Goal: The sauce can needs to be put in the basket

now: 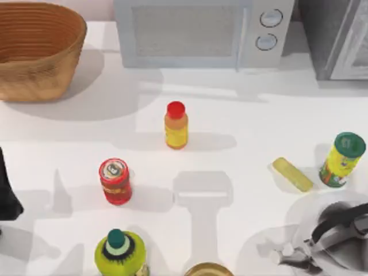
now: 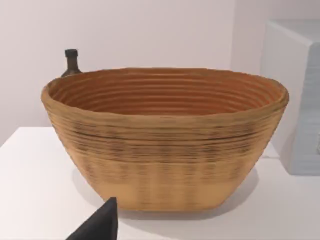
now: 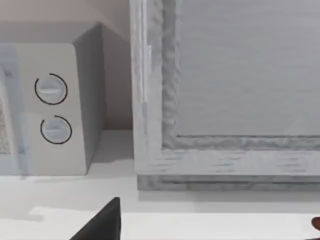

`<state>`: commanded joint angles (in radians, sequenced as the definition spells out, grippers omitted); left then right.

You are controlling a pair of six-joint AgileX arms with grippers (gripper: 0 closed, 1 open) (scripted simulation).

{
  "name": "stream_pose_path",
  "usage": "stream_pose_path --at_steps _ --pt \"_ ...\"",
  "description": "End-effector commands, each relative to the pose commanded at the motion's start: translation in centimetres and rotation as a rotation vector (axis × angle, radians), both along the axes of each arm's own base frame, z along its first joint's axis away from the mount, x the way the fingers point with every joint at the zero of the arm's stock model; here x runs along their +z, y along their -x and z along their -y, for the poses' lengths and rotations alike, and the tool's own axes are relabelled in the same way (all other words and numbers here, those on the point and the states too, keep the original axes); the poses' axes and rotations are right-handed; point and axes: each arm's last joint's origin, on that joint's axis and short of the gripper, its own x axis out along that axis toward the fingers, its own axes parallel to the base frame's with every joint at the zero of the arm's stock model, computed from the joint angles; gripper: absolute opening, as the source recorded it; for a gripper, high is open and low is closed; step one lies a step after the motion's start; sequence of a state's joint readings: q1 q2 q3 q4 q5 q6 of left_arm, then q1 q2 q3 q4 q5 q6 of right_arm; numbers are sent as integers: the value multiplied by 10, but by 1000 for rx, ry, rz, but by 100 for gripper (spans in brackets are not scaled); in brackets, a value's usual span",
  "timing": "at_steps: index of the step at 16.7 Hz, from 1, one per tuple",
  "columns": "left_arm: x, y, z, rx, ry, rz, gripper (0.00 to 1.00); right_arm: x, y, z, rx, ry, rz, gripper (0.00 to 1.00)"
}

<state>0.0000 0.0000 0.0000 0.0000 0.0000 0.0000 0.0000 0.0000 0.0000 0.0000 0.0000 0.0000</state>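
Observation:
The sauce can [image 1: 115, 181], red with a silver lid and a yellow-orange band, stands upright on the white table, left of centre and toward the front. The tan woven basket [image 1: 40, 75] sits at the back left corner, far from the can; in the left wrist view its ribbed wall [image 2: 165, 160] faces me and I see nothing inside it. My left gripper [image 1: 8, 192] is a dark shape at the table's left edge, well left of the can. My right gripper [image 1: 287, 253] is parked at the front right.
A microwave [image 1: 195, 31] and a grey cabinet [image 1: 339, 34] line the back. A red-capped orange bottle [image 1: 176, 125] stands at centre. At right are a green-lidded yellow canister [image 1: 342, 160] and a yellow bar [image 1: 292, 174]. A green bottle [image 1: 119, 253] stands in front of the can.

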Motion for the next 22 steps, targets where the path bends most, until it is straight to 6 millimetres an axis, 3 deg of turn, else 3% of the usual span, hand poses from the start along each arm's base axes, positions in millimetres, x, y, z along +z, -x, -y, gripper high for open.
stream_pose_path --at_steps 4,8,11,14,18,22 --pt "4 -1 0 -17 -23 -4 100 0 0 0 0 0 0 100" --pt "30 -9 3 -138 -171 -46 100 0 0 0 0 0 0 100" --pt "59 -28 6 -309 -346 -89 100 0 0 0 0 0 0 100" --pt "77 -64 9 -553 -526 -127 100 0 0 0 0 0 0 100" --pt "63 -115 12 -848 -653 -169 100 0 0 0 0 0 0 100" --pt "42 -149 9 -1006 -686 -187 100 0 0 0 0 0 0 100"
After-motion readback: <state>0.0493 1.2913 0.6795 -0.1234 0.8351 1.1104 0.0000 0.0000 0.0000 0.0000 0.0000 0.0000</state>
